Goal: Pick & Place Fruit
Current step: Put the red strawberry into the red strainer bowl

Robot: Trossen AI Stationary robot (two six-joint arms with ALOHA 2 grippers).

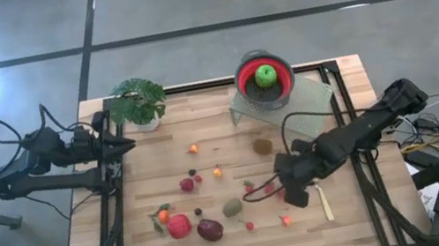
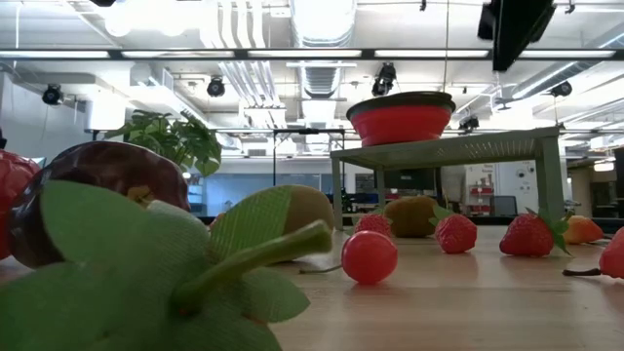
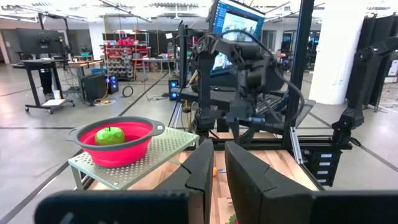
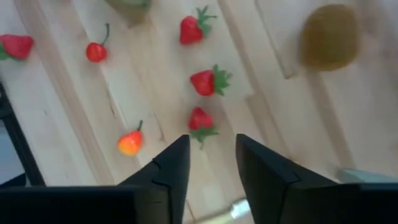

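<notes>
High view: the wooden bench (image 1: 208, 161) stands on a grey concrete floor (image 1: 199, 1) crossed by dark lines; the low view shows a workshop hall with ceiling ducts and strip lights beyond it. A perforated metal stand (image 1: 283, 99) carries a red bowl (image 1: 264, 80) holding the green apple (image 1: 265, 75), well beyond the right claw (image 1: 288, 187). A potted plant (image 1: 137, 101) sits just beside the left claw (image 1: 121, 146), which is pressed together at the bench's edge. The right claw hangs over the bench, its fingers slightly apart and gripping nothing. A strawberry (image 4: 200, 120) lies just ahead of its fingertips; another strawberry (image 4: 209, 81), a cherry (image 4: 95, 52) and a kiwi (image 4: 329, 37) lie farther out. The red apple (image 1: 179, 226) and plum (image 1: 210, 229) lie well apart from it.
</notes>
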